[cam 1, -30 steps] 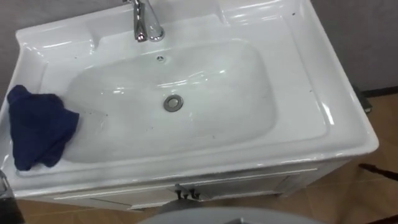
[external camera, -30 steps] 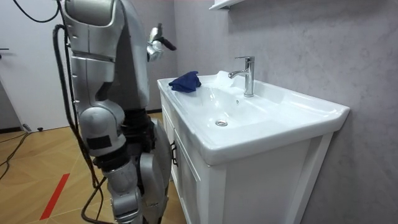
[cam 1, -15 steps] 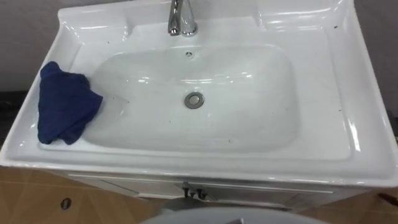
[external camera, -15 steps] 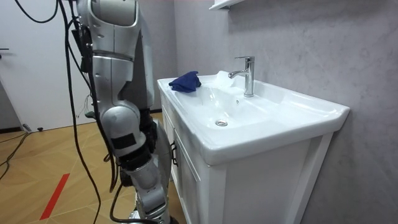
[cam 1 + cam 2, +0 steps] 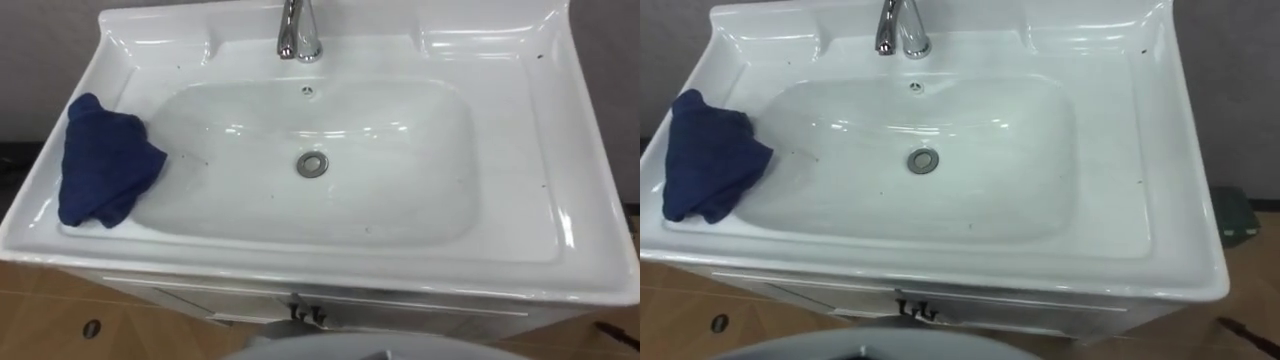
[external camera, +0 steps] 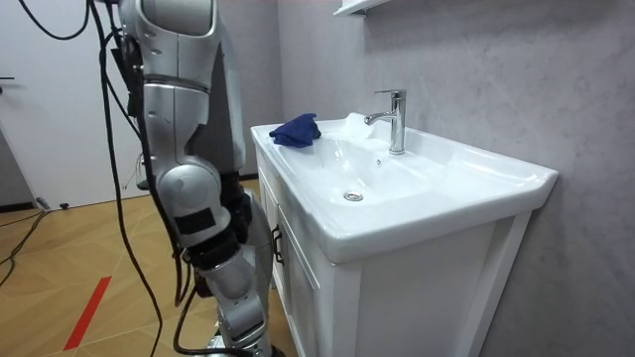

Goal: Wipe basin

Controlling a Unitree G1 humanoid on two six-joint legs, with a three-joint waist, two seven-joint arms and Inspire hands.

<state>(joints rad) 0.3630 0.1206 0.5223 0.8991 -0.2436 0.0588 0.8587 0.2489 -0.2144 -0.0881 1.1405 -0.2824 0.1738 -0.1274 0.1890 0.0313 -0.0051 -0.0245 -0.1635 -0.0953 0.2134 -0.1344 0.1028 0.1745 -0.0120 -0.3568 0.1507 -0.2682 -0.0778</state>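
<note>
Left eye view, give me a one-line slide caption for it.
White basin seen from above: crumpled blue cloth on its left rim, chrome faucet at the back, drain in the middle.

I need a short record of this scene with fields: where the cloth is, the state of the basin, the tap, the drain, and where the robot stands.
cloth: dark blue cloth, crumpled, lying on the basin's left rim, its edge hanging over into the bowl
basin: white basin, small dark specks on the bowl and rim
tap: chrome tap at the middle of the back rim
drain: round metal drain in the middle of the bowl, open
cabinet: white cabinet under the basin, doors closed
robot: stands upright at the front of the basin
wiping: not yet begun, cloth untouched
</note>
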